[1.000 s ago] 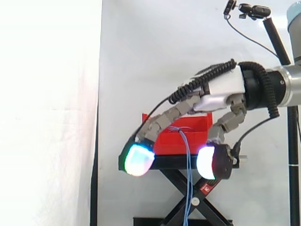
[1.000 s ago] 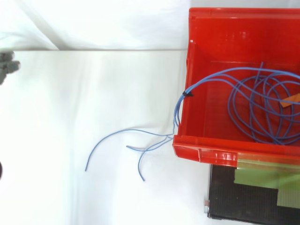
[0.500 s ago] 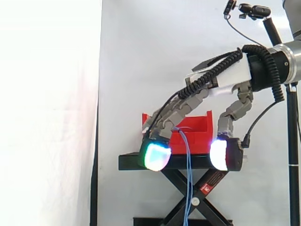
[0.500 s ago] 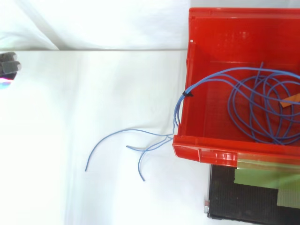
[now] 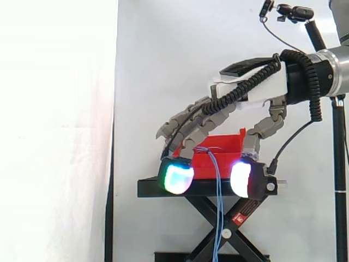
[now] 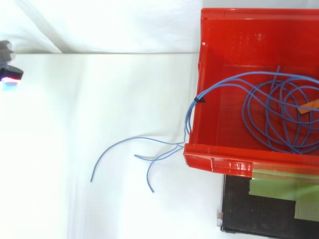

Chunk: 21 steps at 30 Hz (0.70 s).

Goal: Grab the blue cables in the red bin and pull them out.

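Well apart from the red bin, our hand hangs wide and empty, so we should straddle the blue cables at its rim before closing

Your arm is reaching in level from the right, and your hand is hanging open, its fingers sloping down to the left, the thumb bending down well apart, pads glowing cyan-green and white.
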### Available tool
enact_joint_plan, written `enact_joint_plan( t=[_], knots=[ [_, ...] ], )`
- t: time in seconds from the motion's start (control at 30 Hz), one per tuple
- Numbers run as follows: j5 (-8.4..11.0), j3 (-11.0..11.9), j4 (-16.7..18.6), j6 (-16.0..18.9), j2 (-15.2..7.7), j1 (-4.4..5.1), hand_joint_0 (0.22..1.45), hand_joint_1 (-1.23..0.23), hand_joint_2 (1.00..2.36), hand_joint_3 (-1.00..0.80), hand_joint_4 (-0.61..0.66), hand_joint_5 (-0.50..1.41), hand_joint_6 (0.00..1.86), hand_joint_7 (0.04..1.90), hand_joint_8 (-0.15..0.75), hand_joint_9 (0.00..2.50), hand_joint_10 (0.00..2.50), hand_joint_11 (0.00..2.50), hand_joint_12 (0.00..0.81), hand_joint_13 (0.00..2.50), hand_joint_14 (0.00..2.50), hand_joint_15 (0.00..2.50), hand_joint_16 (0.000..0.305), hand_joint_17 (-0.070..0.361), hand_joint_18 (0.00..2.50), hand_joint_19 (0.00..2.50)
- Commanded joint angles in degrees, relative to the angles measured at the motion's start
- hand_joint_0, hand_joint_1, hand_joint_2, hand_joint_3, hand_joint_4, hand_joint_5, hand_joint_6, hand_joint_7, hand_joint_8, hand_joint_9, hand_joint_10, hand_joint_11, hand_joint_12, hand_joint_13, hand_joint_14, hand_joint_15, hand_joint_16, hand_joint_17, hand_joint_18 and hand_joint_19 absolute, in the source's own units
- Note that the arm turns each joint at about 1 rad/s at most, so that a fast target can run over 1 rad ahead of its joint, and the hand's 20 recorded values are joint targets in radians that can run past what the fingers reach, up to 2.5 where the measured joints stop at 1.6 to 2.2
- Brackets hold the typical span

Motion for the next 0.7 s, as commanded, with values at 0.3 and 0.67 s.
enact_joint_plan(
  t=[0.3,0.67],
  knots=[
    [4.17,0.0,2.5,-1.6,-1.8,1.79,0.79,-0.78,1.0,-1.0,0.28,0.58,0.01,0.56,0.234,0.39,0.01,0.26,0.316,0.23,0.01,0.26,0.042,0.094,0.24,0.52],
    [2.41,0.0,-0.4,-4.1,-1.8,0.38,0.79,-0.78,1.0,-1.0,0.29,0.58,0.01,0.56,0.236,0.39,0.01,0.26,0.316,0.23,0.01,0.26,0.042,0.094,0.24,0.52]
  ],
)
